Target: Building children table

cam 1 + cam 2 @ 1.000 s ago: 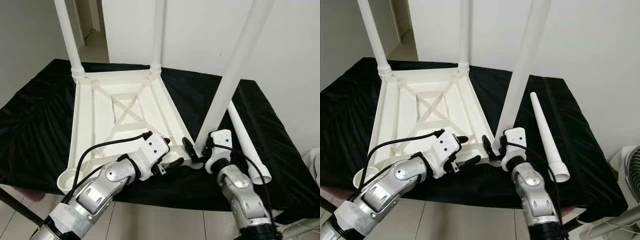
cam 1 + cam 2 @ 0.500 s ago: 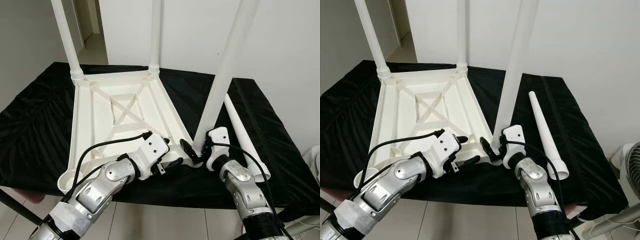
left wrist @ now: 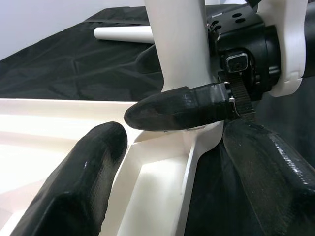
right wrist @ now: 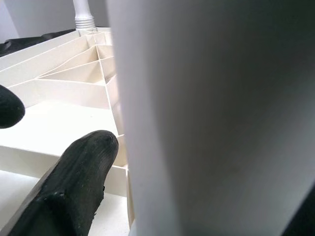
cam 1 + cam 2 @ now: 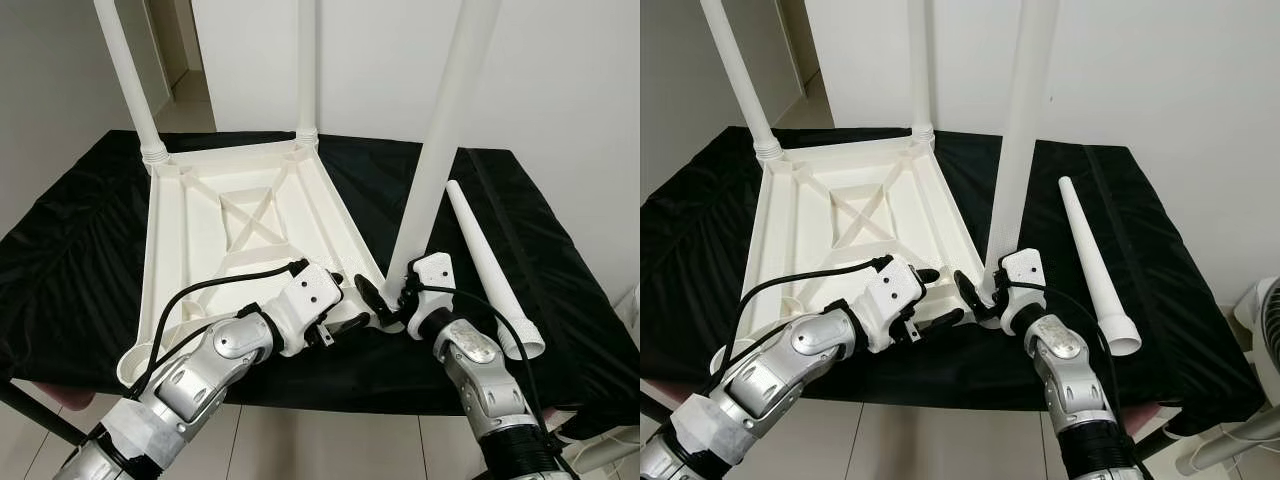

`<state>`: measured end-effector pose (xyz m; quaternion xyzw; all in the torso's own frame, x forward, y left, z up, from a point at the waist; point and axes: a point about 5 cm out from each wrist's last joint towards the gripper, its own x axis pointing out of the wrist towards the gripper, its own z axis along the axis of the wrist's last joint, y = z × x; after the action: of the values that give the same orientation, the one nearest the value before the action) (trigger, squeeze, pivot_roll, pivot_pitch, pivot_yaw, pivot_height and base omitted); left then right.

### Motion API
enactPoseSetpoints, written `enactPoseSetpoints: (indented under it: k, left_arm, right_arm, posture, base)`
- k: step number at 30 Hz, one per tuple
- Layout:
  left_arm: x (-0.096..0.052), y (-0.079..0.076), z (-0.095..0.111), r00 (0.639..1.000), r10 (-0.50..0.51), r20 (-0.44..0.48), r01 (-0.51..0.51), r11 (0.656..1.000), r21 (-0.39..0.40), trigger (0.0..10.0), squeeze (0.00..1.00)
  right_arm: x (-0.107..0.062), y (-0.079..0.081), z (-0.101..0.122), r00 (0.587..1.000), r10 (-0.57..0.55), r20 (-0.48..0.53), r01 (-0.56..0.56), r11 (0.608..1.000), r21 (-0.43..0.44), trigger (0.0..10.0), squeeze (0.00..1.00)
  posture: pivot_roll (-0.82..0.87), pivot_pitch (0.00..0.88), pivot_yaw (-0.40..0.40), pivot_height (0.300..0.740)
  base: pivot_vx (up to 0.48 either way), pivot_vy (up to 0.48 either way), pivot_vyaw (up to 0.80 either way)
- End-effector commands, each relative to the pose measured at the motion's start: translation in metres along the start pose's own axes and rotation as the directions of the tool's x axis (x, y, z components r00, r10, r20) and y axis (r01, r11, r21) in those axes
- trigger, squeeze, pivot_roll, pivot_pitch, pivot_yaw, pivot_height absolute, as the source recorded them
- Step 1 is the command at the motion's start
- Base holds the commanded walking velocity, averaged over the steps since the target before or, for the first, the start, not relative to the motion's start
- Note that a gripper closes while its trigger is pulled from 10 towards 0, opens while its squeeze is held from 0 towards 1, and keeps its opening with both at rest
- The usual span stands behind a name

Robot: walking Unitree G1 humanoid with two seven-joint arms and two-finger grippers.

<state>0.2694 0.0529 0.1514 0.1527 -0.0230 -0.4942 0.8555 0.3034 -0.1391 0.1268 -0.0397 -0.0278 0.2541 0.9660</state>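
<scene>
A white plastic table top (image 5: 190, 230) lies upside down on a black cloth. Two white legs (image 5: 125, 80) (image 5: 307, 70) stand in its far corners. My right gripper (image 5: 392, 300) is shut on the foot of a third leg (image 5: 440, 140), holding it nearly upright at the near right corner. In the right wrist view that leg (image 4: 211, 118) stands close against one black finger (image 4: 78, 182). My left gripper (image 5: 345, 303) is open and straddles the table top's near right rim: one finger (image 3: 93, 167) over the inside, the other outside. A fourth leg (image 5: 485, 260) lies loose on the cloth to the right.
The black cloth (image 5: 60, 240) covers a table whose front edge runs just below my arms. The near left corner socket (image 5: 135, 358) holds no leg. A white wall stands behind, and a fan (image 5: 1260, 310) stands at the far right.
The leg in my right gripper has swung from leaning right to nearly upright. My left gripper has stayed at the rim. The camera has shifted slightly.
</scene>
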Motion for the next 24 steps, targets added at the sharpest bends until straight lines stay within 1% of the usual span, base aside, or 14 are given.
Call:
enactPoseSetpoints:
  k: [1,7,15,17,19,24]
  left_arm:
    - [-0.0019,-0.0110,0.0019,0.974,-0.227,-0.008,0.227,0.974,0.009,10.0,0.00]
    - [-0.0035,-0.0114,0.0022,0.974,-0.227,-0.010,0.227,0.974,0.008,10.0,0.00]
    - [-0.0076,-0.0120,-0.0004,0.973,-0.230,-0.023,0.230,0.973,0.000,10.0,0.00]
    - [-0.0083,-0.0145,-0.0023,0.969,-0.245,-0.021,0.244,0.969,-0.040,10.0,0.00]
    - [-0.0081,-0.0158,-0.0026,0.969,-0.248,-0.017,0.247,0.967,-0.060,10.0,0.00]
    - [-0.0073,-0.0159,-0.0023,0.971,-0.237,-0.013,0.236,0.970,-0.061,10.0,0.00]
  right_arm:
    - [0.0017,0.0067,-0.0022,1.000,0.030,0.002,-0.030,0.999,0.012,10.0,0.00]
    - [0.0026,0.0081,-0.0023,0.999,0.038,0.004,-0.038,0.999,0.011,10.0,0.00]
    - [0.0048,0.0099,-0.0003,0.999,0.050,0.018,-0.050,0.999,-0.019,10.0,0.00]
    - [0.0044,0.0100,0.0016,0.998,0.059,0.023,-0.058,0.998,-0.040,10.0,0.00]
    - [0.0039,0.0094,0.0023,0.998,0.064,0.024,-0.063,0.997,-0.046,10.0,0.00]
    - [0.0041,0.0080,0.0040,0.997,0.072,0.029,-0.070,0.996,-0.051,10.0,0.00]
  posture:
    - [-0.08,0.000,0.051,0.740]
    - [-0.07,0.000,0.055,0.740]
    - [-0.06,0.000,0.046,0.740]
    - [-0.06,0.000,0.033,0.740]
    - [-0.06,0.000,0.025,0.740]
    - [-0.06,0.000,0.014,0.740]
  base:
    - [0.000,0.000,0.00]
    - [0.000,0.000,0.00]
    - [0.000,0.000,0.00]
    - [0.000,0.000,0.00]
    - [0.000,0.000,0.00]
    - [0.000,0.000,0.00]
